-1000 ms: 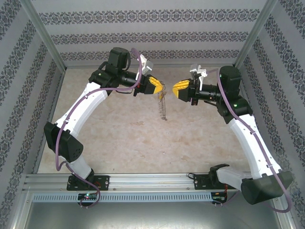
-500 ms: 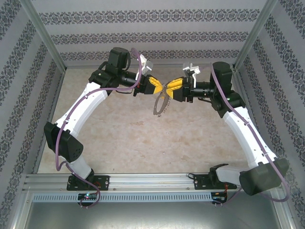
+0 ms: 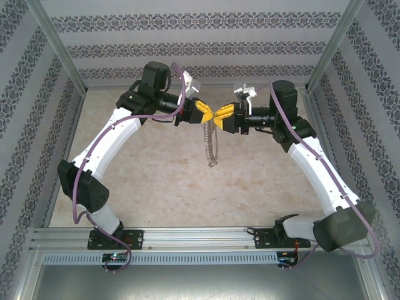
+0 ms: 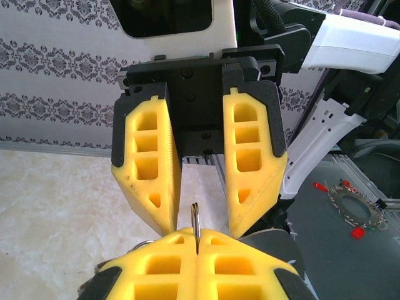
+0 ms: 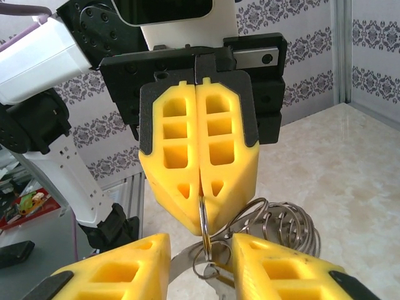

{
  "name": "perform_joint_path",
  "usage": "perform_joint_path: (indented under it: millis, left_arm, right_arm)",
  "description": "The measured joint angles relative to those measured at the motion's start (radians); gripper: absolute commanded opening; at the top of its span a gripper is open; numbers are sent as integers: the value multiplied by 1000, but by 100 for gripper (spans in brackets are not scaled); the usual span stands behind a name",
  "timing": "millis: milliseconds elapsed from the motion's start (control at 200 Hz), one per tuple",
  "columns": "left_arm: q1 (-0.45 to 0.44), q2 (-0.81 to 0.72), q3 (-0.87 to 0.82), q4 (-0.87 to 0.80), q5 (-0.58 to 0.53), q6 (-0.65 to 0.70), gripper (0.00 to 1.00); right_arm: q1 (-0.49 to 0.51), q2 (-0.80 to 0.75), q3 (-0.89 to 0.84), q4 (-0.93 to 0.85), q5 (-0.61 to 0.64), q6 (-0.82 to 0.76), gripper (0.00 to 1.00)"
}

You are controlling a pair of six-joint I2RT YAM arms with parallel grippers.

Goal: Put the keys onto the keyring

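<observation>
My left gripper (image 3: 205, 114) is shut on the top of the keyring (image 3: 212, 147), which hangs from it above the table as a large thin ring strung with several small silver rings (image 5: 284, 225). The pinched ring wire (image 4: 195, 215) stands edge-on out of the left fingertips (image 4: 169, 253). My right gripper (image 3: 222, 115) faces the left one tip to tip and is open, its fingers (image 4: 150, 169) on either side of that wire and apart from it. A flat silver piece (image 5: 215, 278) hangs under the ring between the right fingers; I cannot tell whether it is the keys.
The beige table top (image 3: 156, 181) lies below the hanging ring, walled by patterned panels (image 3: 200, 47). Outside the cell, on the grey floor, lies another ring of metal pieces with red tags (image 4: 353, 206). An aluminium rail (image 3: 187, 237) runs along the near edge.
The right gripper has moved left up to the left gripper and now straddles the held ring. The hanging keyring has swung. The left arm has stayed still.
</observation>
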Motion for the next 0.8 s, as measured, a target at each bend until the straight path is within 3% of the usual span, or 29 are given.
perform_joint_path:
  millis: [315,485,650,724,799]
  left_arm:
    - [0,0,0,0,0,0,0]
    - [0,0,0,-1,1,0,0]
    - [-4,0,0,-2,5,0,0]
    - [-4,0,0,-5,4,0,0]
    - [-4,0,5,-10,-2,0,12]
  right_arm:
    - [4,0,10,5,1,0,27]
    - [4,0,15,9,3,1,18]
    - [4,3,16,11,7,0,0]
    - [4,3,17,3,8,-5,0]
    - [4,3,24,-14,14,-13,0]
